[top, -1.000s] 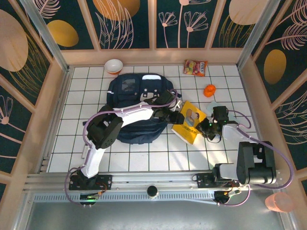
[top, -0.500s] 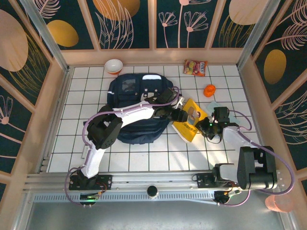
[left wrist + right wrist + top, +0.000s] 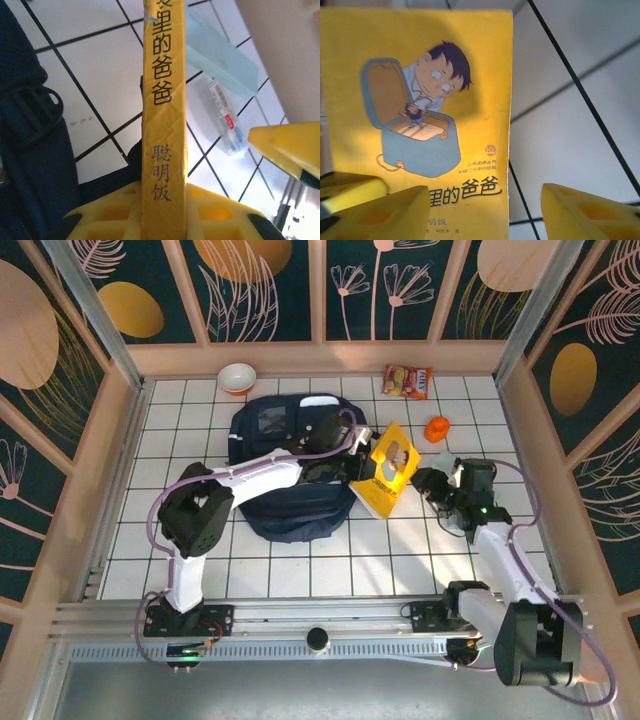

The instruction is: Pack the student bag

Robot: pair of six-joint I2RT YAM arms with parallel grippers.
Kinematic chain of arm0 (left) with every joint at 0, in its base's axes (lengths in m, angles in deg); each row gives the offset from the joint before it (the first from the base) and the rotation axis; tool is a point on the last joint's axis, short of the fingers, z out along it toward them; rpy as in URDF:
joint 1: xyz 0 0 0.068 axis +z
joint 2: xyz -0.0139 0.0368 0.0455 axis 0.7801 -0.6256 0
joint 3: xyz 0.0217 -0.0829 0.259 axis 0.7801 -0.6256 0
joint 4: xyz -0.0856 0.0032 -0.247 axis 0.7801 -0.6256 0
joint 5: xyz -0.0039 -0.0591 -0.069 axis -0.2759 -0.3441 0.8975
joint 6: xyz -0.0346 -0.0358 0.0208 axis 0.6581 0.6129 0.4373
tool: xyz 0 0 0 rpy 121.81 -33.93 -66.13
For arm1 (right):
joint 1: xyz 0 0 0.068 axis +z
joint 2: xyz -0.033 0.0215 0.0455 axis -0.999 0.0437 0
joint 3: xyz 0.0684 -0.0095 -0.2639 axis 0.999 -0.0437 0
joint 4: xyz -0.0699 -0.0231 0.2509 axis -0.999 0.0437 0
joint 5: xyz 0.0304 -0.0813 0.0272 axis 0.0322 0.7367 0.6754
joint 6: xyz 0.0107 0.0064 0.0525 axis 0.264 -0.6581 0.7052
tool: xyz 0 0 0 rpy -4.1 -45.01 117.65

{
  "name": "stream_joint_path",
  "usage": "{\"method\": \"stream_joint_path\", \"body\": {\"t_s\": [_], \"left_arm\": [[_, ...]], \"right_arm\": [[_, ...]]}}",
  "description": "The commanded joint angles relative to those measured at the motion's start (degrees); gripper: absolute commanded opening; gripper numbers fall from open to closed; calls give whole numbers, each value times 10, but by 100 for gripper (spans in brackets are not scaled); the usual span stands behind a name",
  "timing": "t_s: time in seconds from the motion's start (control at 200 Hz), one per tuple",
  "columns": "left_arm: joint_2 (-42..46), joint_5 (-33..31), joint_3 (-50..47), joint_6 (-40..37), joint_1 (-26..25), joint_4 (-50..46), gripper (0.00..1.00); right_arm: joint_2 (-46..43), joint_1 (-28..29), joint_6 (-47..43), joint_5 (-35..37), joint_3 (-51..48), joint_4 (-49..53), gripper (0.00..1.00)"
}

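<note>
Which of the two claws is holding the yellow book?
The left claw: it grips the yellow book by its spine, while the right claw stands open.

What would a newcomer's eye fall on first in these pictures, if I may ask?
Most likely the bright yellow picture book mid-table, gripped along its spine in the left arm's jaws, with its cartoon cover of a boy in a case facing the right arm's open jaws. Next comes the big navy student bag, lying just left of the book on the white tiled table.
</note>
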Motion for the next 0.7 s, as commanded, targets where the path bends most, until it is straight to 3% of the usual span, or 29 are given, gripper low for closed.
{"method": "stream_joint_path", "body": {"t_s": [0.0,0.155,0.285,0.395,0.535,0.696], "left_arm": [[41,75,-35,53,11,163,14],[46,117,-112,213,28,308,13],[42,136,-176,360,33,469,12],[29,143,-199,447,36,549,11],[17,143,-204,507,40,600,11],[7,143,-202,533,42,613,10]], "right_arm": [[-36,-20,1,-17,-27,-53,68],[-63,-61,79,-101,-91,-161,99],[-63,-56,146,-136,-129,-223,99],[-57,-31,181,-138,-143,-227,99],[-52,-3,235,-142,-169,-248,98],[-27,24,297,-178,-191,-368,98]]}}
